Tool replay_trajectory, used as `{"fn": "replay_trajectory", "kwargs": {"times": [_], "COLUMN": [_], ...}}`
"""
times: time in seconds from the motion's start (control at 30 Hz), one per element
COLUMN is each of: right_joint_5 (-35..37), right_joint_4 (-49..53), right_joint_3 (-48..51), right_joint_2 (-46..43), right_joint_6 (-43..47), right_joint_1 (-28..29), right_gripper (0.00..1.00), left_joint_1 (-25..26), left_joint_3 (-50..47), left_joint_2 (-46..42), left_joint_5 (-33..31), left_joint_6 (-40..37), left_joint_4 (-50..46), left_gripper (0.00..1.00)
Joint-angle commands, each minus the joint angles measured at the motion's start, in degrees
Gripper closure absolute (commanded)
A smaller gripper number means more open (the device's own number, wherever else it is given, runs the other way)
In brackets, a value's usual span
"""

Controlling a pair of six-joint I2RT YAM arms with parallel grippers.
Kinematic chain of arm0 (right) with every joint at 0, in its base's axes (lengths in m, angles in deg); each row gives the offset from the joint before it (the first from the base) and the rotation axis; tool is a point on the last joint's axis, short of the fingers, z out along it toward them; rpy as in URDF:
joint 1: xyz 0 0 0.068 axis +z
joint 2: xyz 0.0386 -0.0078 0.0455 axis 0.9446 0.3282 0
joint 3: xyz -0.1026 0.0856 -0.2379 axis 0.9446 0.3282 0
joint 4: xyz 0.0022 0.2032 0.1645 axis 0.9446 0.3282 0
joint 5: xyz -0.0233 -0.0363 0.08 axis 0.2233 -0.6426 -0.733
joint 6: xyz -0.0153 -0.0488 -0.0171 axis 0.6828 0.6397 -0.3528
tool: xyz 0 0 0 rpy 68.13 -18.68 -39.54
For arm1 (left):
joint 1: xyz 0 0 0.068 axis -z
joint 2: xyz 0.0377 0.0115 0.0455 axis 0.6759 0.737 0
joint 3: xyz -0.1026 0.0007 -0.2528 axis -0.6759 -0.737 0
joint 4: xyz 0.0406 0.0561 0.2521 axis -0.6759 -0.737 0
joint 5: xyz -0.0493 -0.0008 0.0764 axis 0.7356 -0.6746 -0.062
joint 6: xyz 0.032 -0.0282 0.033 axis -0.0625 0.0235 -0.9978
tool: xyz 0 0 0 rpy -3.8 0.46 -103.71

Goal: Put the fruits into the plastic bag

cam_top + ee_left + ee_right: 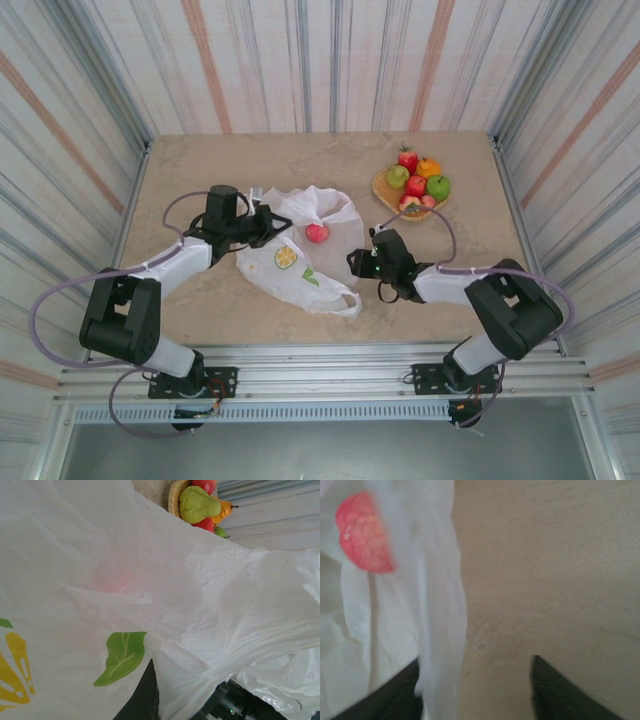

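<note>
One red fruit [317,233] lies inside the bag [300,275], just within its open mouth, and it shows as a pink blur through the film in the left wrist view. The bag sits on the middle of the table [200,170], crumpled, with a lemon slice and a green leaf printed on its near side and one handle loop trailing toward the near edge.

The left end effector [268,226] is at the bag's left rim with its fingers together, clamped on the film, which drapes across the left wrist view. The right end effector [352,263] is at the bag's right edge, low over the table. In the right wrist view its fingers [395,695] stand apart, a fold of the bag's edge hangs just inside the left one, and bare table lies under the rest of the gap. The red fruit appears at the upper left of that view, behind the film.

The other fruits [415,185] are piled in a tan tray [173,499] toward the back of the table, right of centre, close to the bag: reds, greens and an orange one, touching one another.
</note>
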Motion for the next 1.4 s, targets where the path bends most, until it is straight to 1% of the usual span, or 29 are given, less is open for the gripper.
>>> {"fn": "replay_trajectory", "kwargs": {"times": [0.0,0.07,0.1,0.23,0.37,0.47,0.6,0.73,0.87,0.97,1.03,1.1,1.17,1.2,1.27,1.33,1.37], "right_joint_5": [2.32,2.59,2.32,-0.12,-2.1,-3.05,-2.31,-3.7,-7.19,-9.46,-11.27,-15.38,-18.45,-18.14,-14.42,-11.41,-11.3], "right_joint_4": [-4.59,-4.43,-3.88,0.32,4.11,5.69,6.12,6.65,9.16,9.4,7.68,3.53,6.27,8.35,13.93,15.89,16.17], "right_joint_3": [-3.65,-4.06,-4.27,-6.44,-9.11,-10.79,-11.08,-11.74,-13.93,-15.31,-16.11,-17.82,-21.94,-23.25,-24.67,-24.16,-23.85], "right_joint_2": [0.22,-0.74,-1.58,-5.89,-9.72,-11.75,-13.41,-11.53,-10.59,-11.98,-11.63,-9.86,-9.21,-9.87,-12.67,-14.04,-13.5], "right_joint_6": [-2.2,-2.48,-2.63,-3.55,-4.09,-3.91,-3.1,-2.69,-2.43,-2.58,-5.56,-10.43,-10.87,-9.79,-6.33,-5.35,-5.82], "right_joint_1": [1.17,1.29,1.28,1.53,2.03,2.27,2.69,2.33,1.78,1.58,1.23,1.53,2.57,3.02,3.96,3.74,3.48], "right_gripper": [0.68,0.82,0.87,0.99,1.0,1.0,1.0,1.0,1.0,1.0,1.0,1.0,1.0,1.0,1.0,1.0,1.0], "left_joint_1": [-0.65,-0.62,-0.7,-0.92,-1.37,-2.85,-6.37,-7.65,-9.07,-10.37,-10.49,-10.51,-10.51,-10.58,-10.68,-10.69,-10.66], "left_joint_3": [-0.2,0.69,1.29,3.51,5.95,7.39,7.48,8.41,11.84,14.02,15.35,17.12,19.74,20.7,21.8,21.34,20.52], "left_joint_2": [-2.09,-2.73,-3.21,-6.85,-10.27,-12.14,-13.55,-12.31,-8.42,-7.5,-7.88,-7.87,-7.2,-6.97,-6.57,-6.75,-7.06], "left_joint_5": [-0.57,-0.98,-1.2,-3.48,-7.58,-10.33,-9.62,-8.63,-6.38,-6.65,-7.21,-7.68,-9.6,-10.63,-13.45,-15.89,-15.64], "left_joint_6": [-1.23,-2.36,-3.09,-6.44,-9.86,-12.04,-11.31,-11.69,-15.32,-18.04,-19.38,-20.59,-23.47,-24.89,-27.87,-28.82,-28.58], "left_joint_4": [-1.6,-3.62,-4.67,-9.66,-16.07,-20.62,-22.87,-25.39,-32.29,-36.14,-37.35,-38.89,-42.1,-43.36,-45.44,-45.64,-44.95], "left_gripper": [1.0,1.0,1.0,1.0,1.0,1.0,1.0,1.0,1.0,1.0,1.0,1.0,1.0,1.0,1.0,1.0,1.0]}}
